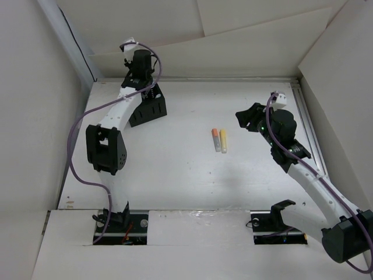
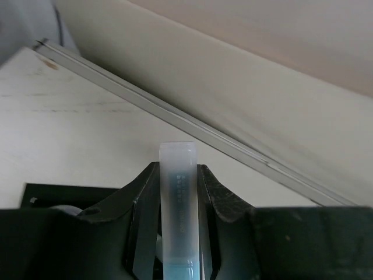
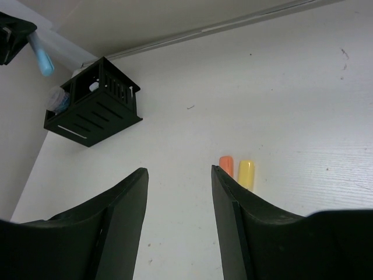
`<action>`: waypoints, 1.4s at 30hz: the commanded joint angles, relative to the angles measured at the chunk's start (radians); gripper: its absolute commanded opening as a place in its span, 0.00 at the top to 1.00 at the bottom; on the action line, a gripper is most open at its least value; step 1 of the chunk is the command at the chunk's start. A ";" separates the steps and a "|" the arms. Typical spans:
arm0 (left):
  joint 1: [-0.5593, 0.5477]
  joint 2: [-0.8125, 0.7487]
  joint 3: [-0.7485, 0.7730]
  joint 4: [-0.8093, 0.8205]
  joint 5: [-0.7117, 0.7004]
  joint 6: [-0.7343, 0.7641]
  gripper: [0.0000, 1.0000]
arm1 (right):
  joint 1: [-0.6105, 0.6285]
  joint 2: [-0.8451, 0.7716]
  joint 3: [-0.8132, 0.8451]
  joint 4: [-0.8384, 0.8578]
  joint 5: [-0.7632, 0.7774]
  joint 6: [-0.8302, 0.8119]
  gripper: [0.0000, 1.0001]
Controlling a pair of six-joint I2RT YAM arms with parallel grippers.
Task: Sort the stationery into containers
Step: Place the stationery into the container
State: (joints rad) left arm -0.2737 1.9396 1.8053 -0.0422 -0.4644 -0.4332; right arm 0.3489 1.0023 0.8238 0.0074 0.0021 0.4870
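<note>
My left gripper is shut on the light blue marker and holds it above the back of the black organizer box. The right wrist view shows that marker hanging above and left of the box. A clear greyish cup-like piece sits in the box's left compartment. The orange marker and yellow marker lie side by side mid-table. My right gripper is open and empty, right of them; they show beside its right finger. The green marker is not in view.
White walls enclose the table on the left, back and right. A metal rail runs along the back edge just behind the box. The organizer's rim shows under my left gripper.
</note>
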 commanded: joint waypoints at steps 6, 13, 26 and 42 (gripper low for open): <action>0.001 0.076 0.060 0.106 -0.213 0.152 0.95 | 0.010 -0.004 0.038 0.039 -0.022 -0.004 0.47; 0.001 0.146 0.080 0.150 -0.289 0.209 0.95 | 0.010 -0.004 0.038 0.039 -0.033 -0.004 0.47; -0.042 0.193 0.025 0.350 -0.405 0.369 0.95 | 0.010 0.005 0.038 0.039 -0.033 -0.004 0.47; -0.061 0.229 -0.038 0.426 -0.427 0.404 0.95 | 0.010 0.005 0.038 0.039 -0.033 -0.004 0.47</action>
State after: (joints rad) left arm -0.3321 2.1784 1.7485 0.3256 -0.8650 -0.0486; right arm 0.3489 1.0096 0.8238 0.0078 -0.0200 0.4870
